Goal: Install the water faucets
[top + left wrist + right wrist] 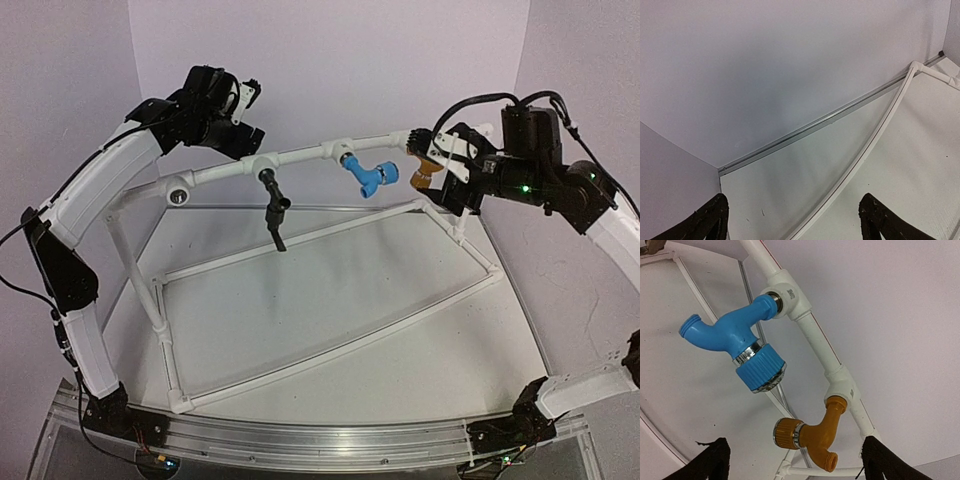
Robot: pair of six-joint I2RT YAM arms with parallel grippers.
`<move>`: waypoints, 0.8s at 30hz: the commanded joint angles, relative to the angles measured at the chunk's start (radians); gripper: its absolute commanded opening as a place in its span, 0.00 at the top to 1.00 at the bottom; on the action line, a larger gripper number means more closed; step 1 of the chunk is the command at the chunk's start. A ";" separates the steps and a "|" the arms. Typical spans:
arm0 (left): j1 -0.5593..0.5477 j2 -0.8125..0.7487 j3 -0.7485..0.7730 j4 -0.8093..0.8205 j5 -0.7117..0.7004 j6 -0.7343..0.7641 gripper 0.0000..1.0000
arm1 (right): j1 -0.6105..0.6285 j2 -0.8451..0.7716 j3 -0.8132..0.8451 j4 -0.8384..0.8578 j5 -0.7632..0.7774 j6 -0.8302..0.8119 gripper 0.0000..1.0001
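Three faucets hang from the top bar of the white pipe frame (305, 152). The black faucet (274, 207) is on the left, the blue faucet (368, 176) in the middle and the mustard-yellow faucet (422, 173) at the right end. In the right wrist view the blue faucet (737, 340) and the yellow faucet (817, 435) each sit in a white socket fitting. My right gripper (793, 441) is open, its fingers wide on either side of the yellow faucet and not touching it. My left gripper (793, 196) is open and empty, held high near the bar's left part (248, 138).
The frame's left end has an open round fitting (180, 192). Its lower rails (330, 350) lie on the white table, and thin legs (135, 260) rise to the top bar. A metal rail (810, 127) runs along the table's back edge by the wall.
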 commanded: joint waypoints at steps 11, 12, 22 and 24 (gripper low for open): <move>-0.002 -0.073 -0.052 -0.015 0.013 -0.163 0.12 | 0.125 -0.239 -0.482 0.685 0.187 -0.424 0.10; -0.002 -0.077 -0.061 -0.013 0.015 -0.166 0.12 | 0.137 -0.234 -0.507 0.738 0.194 -0.463 0.10; -0.002 -0.079 -0.086 0.008 0.029 -0.173 0.12 | 0.189 -0.121 -0.603 1.013 0.255 -0.658 0.11; -0.002 -0.086 -0.088 0.009 0.033 -0.181 0.12 | 0.200 -0.092 -0.609 1.053 0.267 -0.665 0.11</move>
